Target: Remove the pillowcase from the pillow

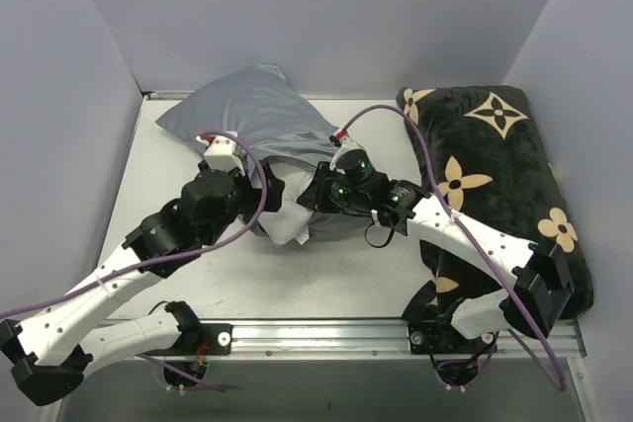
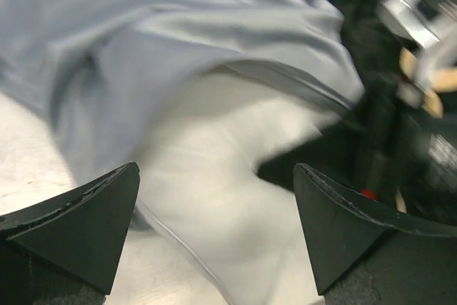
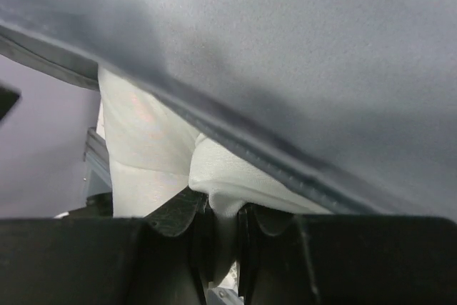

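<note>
**Operator:** Overhead view. Where do the parts lie, and what is the risk?

**Technician:** The pillow (image 1: 287,227) lies mid-table, mostly inside the grey pillowcase (image 1: 252,111). Its white end protrudes toward the arm bases. The left gripper (image 1: 269,185) and right gripper (image 1: 315,193) both sit at that open end, close together. A black cushion (image 1: 495,175) lies along the right side. Risk: the wrists are near enough to collide if either one swings inward.

**Operator:** Left wrist view?

**Technician:** The fingers (image 2: 107,205) of the left gripper stand wide apart and grip nothing. Bare white pillow fills the space between them, with the pillowcase hem just beyond. Risk: closing here would probably catch the pillow, not the case. Both arms would then hold the same item, and pulling would strip nothing. The picture is blurred, so the exact reach to the hem cannot be judged.

**Operator:** Right wrist view?

**Technician:** The right gripper (image 3: 225,219) is clamped on a small fold of white pillow fabric. The grey hem (image 3: 235,144) runs just above it. Risk: the pinch is shallow, so a hard pull on the case could slip the fold out and drag the pillow along. I cannot tell whether any grey cloth is caught in the same pinch. If it is, the case would bind.
</note>
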### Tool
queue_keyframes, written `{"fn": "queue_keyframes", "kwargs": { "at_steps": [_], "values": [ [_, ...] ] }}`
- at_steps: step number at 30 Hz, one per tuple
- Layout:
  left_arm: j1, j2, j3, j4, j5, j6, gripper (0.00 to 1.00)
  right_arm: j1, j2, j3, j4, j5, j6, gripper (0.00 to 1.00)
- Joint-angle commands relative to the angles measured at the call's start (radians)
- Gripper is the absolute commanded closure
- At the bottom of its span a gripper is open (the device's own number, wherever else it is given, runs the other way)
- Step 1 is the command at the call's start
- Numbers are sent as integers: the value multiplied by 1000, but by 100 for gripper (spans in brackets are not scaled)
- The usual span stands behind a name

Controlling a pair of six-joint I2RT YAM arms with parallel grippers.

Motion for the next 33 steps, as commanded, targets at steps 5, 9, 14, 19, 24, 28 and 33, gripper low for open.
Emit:
{"fn": "queue_keyframes", "kwargs": {
  "at_steps": [5, 9, 14, 19, 24, 28, 33],
  "values": [
    [-236, -41, -33, 55, -14, 190, 3, -7, 45, 168, 30, -78, 46, 100],
    [-296, -29, -59, 110, -60, 264, 3, -9, 48, 201, -11, -91, 46, 100],
    [-322, -1, -68, 141, -87, 354, 3, -7, 28, 221, -37, -105, 45, 100],
    [-333, 26, -51, 143, -89, 423, 3, -7, 16, 243, -71, -105, 31, 100],
    [-357, 91, -33, 129, -114, 466, 3, -3, 8, 261, -82, -110, 28, 100],
    [-359, 117, -42, 150, -225, 498, 3, -1, 0, 274, -93, -119, 25, 100],
    [-357, 152, -61, 245, -311, 555, 3, 10, -17, 263, -91, -134, 25, 100]
  ]
}}
